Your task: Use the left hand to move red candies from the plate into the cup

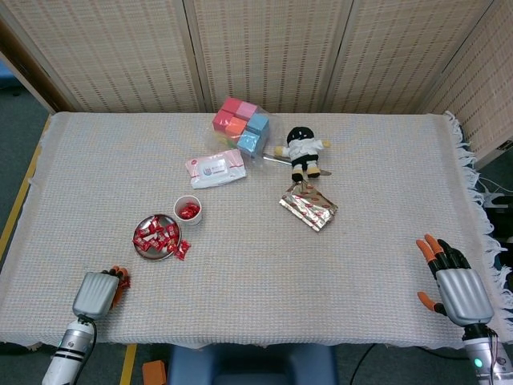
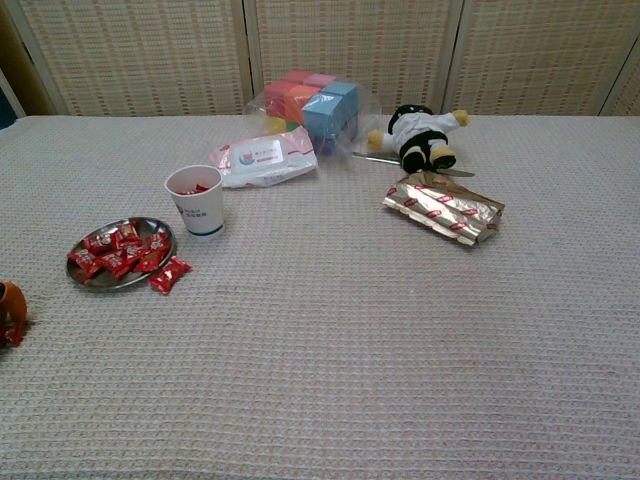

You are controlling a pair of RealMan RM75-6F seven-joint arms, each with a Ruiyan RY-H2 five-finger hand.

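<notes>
A round metal plate (image 1: 145, 244) holds several red wrapped candies (image 1: 158, 234) at the table's left front; it also shows in the chest view as the plate (image 2: 90, 279). One red candy (image 2: 169, 273) lies on the cloth just beside its rim. The white paper cup (image 1: 188, 210) stands right behind the plate with red candies inside; the chest view shows this cup (image 2: 196, 201) too. My left hand (image 1: 98, 293) sits low near the front edge, well short of the plate, fingers bent downward. A stray candy (image 2: 10, 334) lies under its fingertips (image 2: 6, 302); whether they touch is unclear. My right hand (image 1: 455, 285) rests far right, fingers spread, holding nothing.
Behind the cup lie a pink wipes pack (image 1: 214, 168), a bag of coloured blocks (image 1: 240, 126) and a small plush doll (image 1: 302, 150). A shiny foil packet (image 1: 309, 207) lies mid-table. A woven screen stands behind the table, and the cloth's fringe hangs off the right edge.
</notes>
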